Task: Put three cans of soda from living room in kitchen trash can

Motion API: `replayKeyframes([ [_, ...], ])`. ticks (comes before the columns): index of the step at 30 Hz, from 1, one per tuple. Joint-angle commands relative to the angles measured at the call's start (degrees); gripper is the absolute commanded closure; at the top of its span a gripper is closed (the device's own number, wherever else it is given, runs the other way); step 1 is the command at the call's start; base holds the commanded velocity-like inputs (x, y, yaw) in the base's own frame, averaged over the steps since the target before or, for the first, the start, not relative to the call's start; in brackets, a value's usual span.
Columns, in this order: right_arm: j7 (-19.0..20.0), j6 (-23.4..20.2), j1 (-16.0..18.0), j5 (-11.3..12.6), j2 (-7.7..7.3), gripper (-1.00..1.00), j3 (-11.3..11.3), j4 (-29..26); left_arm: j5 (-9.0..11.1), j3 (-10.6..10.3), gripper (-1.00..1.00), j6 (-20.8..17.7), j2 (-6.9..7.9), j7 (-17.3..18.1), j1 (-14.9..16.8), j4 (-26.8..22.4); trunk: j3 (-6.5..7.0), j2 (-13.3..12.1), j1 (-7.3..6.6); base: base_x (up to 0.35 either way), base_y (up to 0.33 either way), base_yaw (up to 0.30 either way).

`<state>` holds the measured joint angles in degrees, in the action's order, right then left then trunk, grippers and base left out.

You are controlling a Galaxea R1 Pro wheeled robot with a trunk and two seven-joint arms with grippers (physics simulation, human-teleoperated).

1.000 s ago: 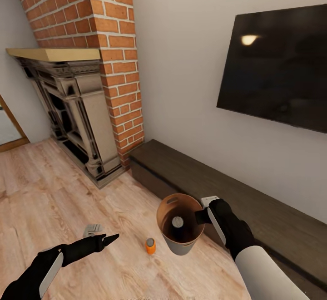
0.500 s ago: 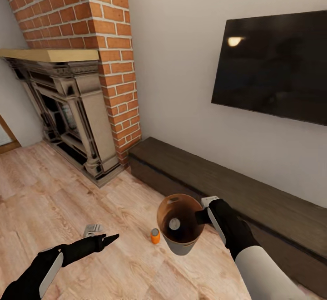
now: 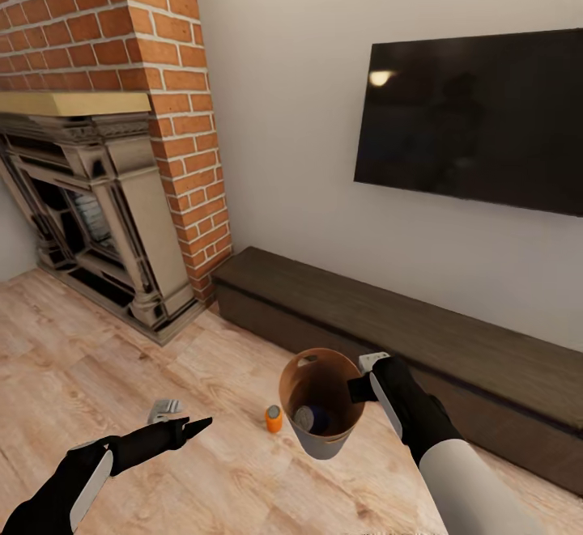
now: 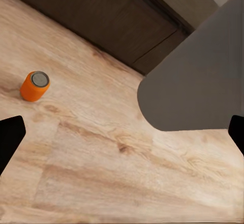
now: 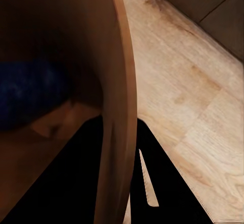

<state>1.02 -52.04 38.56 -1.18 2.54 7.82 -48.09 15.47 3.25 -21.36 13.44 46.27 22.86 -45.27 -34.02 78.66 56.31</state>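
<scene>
My right gripper is shut on the rim of the tash can and holds the pale grey bucket above the plank floor. Its orange-brown inside faces the head camera. A dark blue can of soda lies in the bucket's bottom, seen as a blue mass in the right wrist view. One orange can of soda stands upright on the floor just left of the bucket; its grey top shows clearly. My left gripper hovers open and empty left of that can.
A long low dark-wood cabinet runs along the wall under a black TV. The red-brick fireplace stands at the left. Warm plank floor spreads between the fireplace and my arms.
The whole view has swung, sliding fireplace and TV leftward. The blue can inside the bucket has shifted lower and tipped over. Both arms keep their pose.
</scene>
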Motion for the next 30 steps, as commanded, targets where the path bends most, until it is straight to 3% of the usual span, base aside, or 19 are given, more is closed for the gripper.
replayKeyframes([
  [1, 0.21, 0.08, 0.02, 0.82, 0.01, 1.00, -0.02, 0.09, -0.02, 0.00, -1.00, 0.00, 0.00, -0.01, 0.00, 0.00, 0.05, 0.00, 0.00, -0.002, 0.246, -0.246],
  [30, 0.21, 0.18, 0.02, 0.82, 0.01, 1.00, 0.00, 0.28, 0.00, 0.00, -1.00, 0.00, 0.01, 0.05, 0.00, 0.00, 1.20, 0.00, 0.00, 0.000, 0.249, -0.248],
])
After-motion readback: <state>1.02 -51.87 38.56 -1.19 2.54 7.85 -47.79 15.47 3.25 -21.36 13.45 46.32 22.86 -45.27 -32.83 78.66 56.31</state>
